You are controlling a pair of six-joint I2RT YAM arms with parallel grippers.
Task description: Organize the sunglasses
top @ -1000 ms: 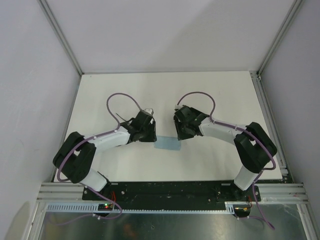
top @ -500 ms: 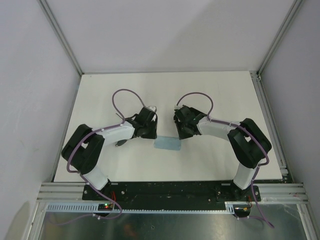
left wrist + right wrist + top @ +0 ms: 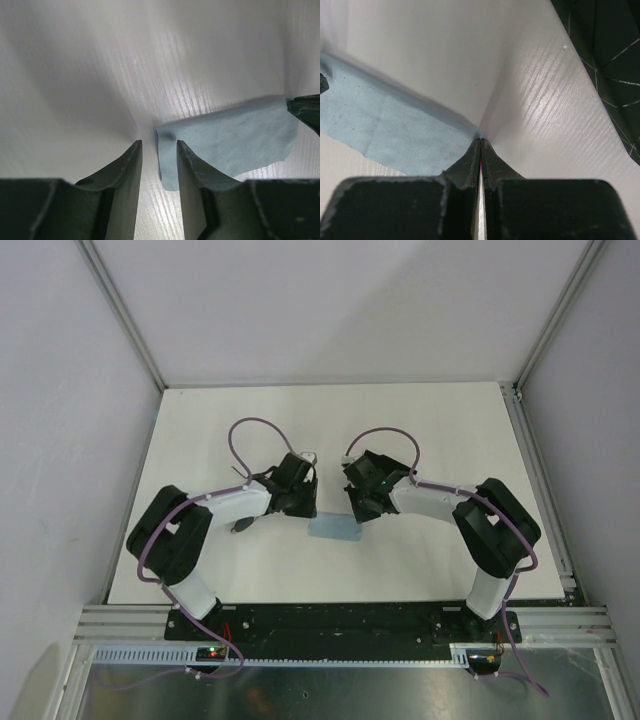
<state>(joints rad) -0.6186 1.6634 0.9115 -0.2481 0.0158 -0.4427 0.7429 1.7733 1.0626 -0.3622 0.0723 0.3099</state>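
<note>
1. Table (image 3: 450, 440): white and flat. It carries everything below. All positions are given from the cloth.

2. Left arm (image 3: 225, 505) and right arm (image 3: 440, 498): both reach inward, one to each short end of the cloth.

3. Cloth (image 3: 335, 530): light blue, thin, lying flat between the two wrists.

4. Left gripper (image 3: 159, 144): narrowly open, holding nothing. The tips rest low at the cloth's left end, and the cloth's edge shows in line with the gap.

5. Right gripper (image 3: 480, 141): fully closed. The tips meet at the cloth's right end. Whether any fabric is nipped between them cannot be told.

6. Sunglasses: not clearly in view in any picture. A small dark shape (image 3: 240, 526) lies on the table beyond the cloth's left end, just beside the left forearm. It is too small to identify, but it may be the pair.

Handling, as a judgement:
- Expect a light, rigid frame with thin, springy side arms on small hinges.
- The lenses are smooth and likely to slip or scratch. Do not clamp on them.
- Take hold at the bridge or across the frame's top bar, with a narrow opening and gentle force.
- A light pair may skid on the smooth table when nudged. Close from both sides at once.

Appearance: cannot be described from these views beyond the dark colour of that shape.
</note>
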